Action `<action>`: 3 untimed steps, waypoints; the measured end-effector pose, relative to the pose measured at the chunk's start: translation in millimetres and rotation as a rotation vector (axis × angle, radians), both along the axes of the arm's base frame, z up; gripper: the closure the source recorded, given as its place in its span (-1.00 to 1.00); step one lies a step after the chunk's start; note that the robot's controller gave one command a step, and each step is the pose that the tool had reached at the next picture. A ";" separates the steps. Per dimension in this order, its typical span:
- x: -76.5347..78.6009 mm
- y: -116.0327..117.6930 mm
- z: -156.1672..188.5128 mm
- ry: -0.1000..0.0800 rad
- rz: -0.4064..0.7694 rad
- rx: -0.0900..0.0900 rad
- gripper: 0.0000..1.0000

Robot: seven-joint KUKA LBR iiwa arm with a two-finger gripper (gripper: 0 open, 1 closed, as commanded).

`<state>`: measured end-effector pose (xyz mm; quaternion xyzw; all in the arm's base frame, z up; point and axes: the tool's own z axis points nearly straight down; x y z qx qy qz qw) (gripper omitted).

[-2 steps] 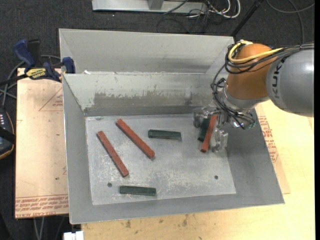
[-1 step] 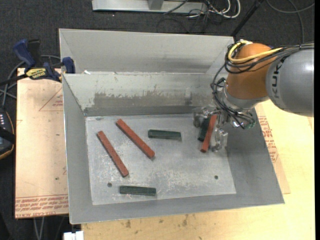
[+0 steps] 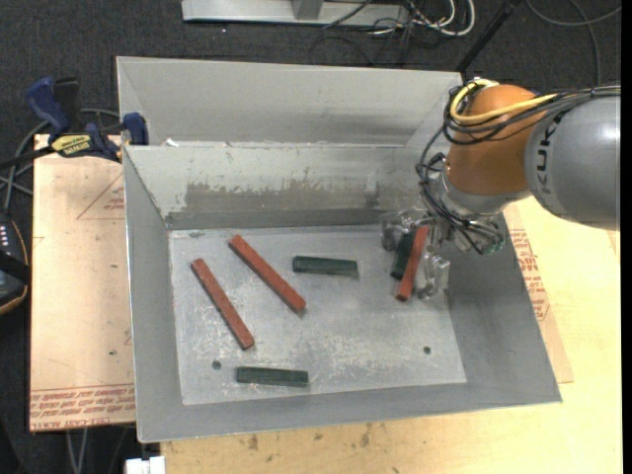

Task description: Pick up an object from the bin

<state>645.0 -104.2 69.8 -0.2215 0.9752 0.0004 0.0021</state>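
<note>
Light: even, moderately bright, from overhead.
Bin: back wall palest, with a dull band of shade along its foot; the middle of the floor carries a faint sheen.
Left red bar: thin, soft shadow hugging one long edge.
Gripper: diffuse shadow on the floor near the right wall.
Orange wrist cover: mild highlight on top.
Carpet: dim.

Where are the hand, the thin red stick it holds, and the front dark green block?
Hand [image 3: 417, 268]: camera view, between fingertips.
Thin red stick [image 3: 405, 288]: camera view, lower end.
Dark green block [image 3: 272, 375]: camera view, middle.
</note>
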 end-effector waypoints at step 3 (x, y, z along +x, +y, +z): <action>3.7 1.2 104.9 -0.009 -0.002 -0.002 1.00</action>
